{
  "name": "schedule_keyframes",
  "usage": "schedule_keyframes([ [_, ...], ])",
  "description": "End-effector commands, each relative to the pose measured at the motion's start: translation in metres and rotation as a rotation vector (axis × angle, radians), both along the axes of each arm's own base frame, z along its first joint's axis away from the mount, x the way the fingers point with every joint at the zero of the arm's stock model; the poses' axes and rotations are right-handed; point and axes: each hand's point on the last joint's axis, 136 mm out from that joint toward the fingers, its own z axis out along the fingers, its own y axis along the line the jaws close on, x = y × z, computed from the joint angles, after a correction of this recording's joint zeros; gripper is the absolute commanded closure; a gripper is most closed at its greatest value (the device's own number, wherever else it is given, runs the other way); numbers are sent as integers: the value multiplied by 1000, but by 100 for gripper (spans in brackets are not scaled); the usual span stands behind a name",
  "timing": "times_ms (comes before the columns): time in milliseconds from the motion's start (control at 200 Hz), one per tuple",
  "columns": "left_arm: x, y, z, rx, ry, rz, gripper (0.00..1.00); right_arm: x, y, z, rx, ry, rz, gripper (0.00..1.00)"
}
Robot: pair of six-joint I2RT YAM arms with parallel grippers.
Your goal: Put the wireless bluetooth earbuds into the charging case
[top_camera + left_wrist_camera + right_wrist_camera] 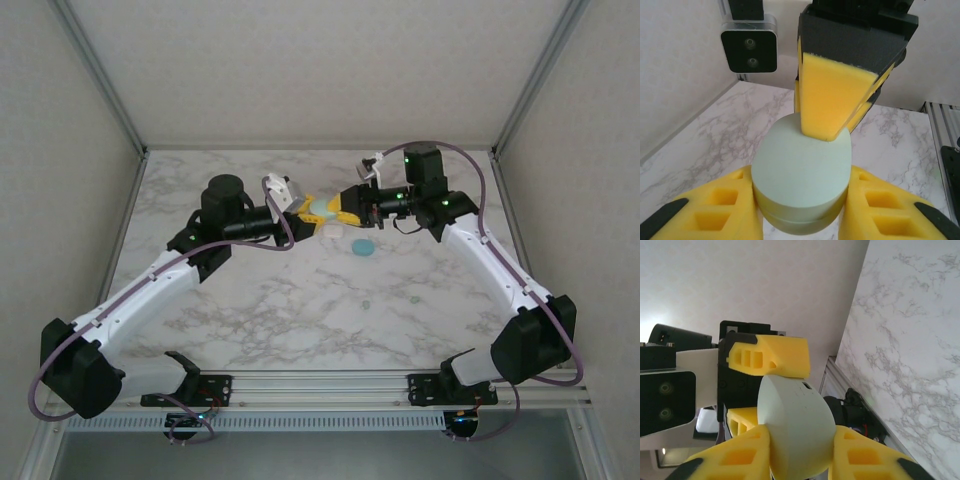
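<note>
This is a robotics lab test cell, not a home or a shop. A marble-patterned tabletop (300, 320) is boxed in on the left, right and far sides by plain pale panels (60, 200) set in bare aluminium posts (100, 75). Along the near edge runs a metal rail (320, 385), with a left arm (150, 290) and a right arm (490, 260) bolted to it and purple cables (31, 392) looped alongside. A camera module (749, 43) rides on each wrist.
</note>
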Motion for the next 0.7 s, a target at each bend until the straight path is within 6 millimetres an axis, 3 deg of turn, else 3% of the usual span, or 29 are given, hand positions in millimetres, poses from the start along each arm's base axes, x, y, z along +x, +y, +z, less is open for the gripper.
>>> schedule_keyframes([
  [0,-9,-3,23,-35,-50,-35,62,2,2,-1,14,-5,5,81],
  [75,-9,-3,24,-40,-54,-32,50,6,3,3,40,3,-7,84],
  [175,-9,-1,25,-69,-68,-29,43,10,4,15,116,16,-12,85],
  [466,-5,7,29,-162,-79,-33,41,8,5,33,195,31,9,86],
  [696,-5,8,39,-215,-86,-38,45,8,5,32,204,53,10,86],
])
